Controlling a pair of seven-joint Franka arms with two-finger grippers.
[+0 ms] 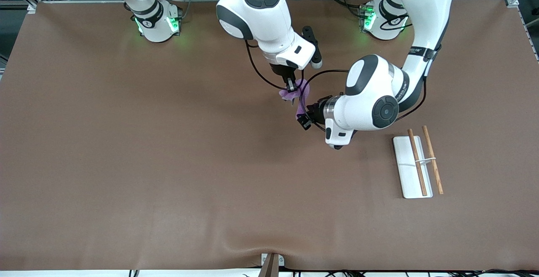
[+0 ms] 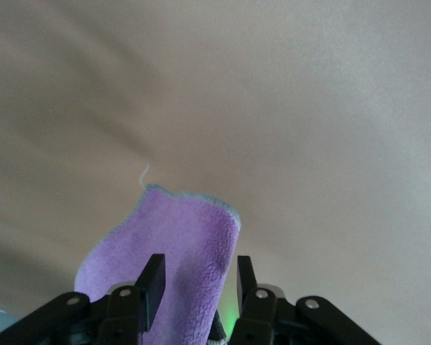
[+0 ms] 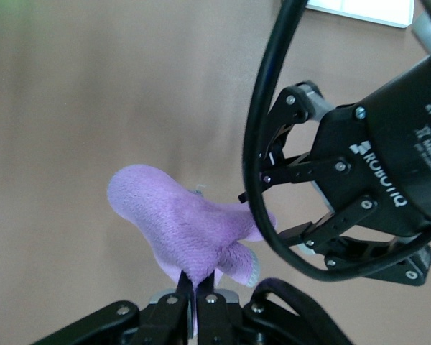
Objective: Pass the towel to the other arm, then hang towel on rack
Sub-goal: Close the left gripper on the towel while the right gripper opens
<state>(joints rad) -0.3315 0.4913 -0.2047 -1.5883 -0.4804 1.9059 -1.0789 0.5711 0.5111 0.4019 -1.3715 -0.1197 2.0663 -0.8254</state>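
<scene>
Towel (image 1: 296, 94) hangs in the air over the table (image 1: 168, 163), slightly above the middle of the front view, pinched in the right gripper (image 1: 290, 86), whose fingers are pressed together on a bunched corner. Most of the cloth is hidden there by the two wrists; only a crumpled lilac lump and a thin strip show. That strip runs down the frame from the right gripper toward the left gripper (image 1: 304, 122), so the cloth's long axis is roughly vertical in the picture.

In the left wrist view a flap of the towel (image 2: 169, 251) lies between the fingers (image 2: 152, 284) of the left gripper (image 2: 195, 282), its rounded edge pointing away from the camera. The fingers stand a little apart on either side of the flap; whether they already press it I cannot tell.

The rack (image 1: 412, 167) lies at the lower right of the front view, toward the left arm's end, its two wooden rods pointing up and down the frame.
</scene>
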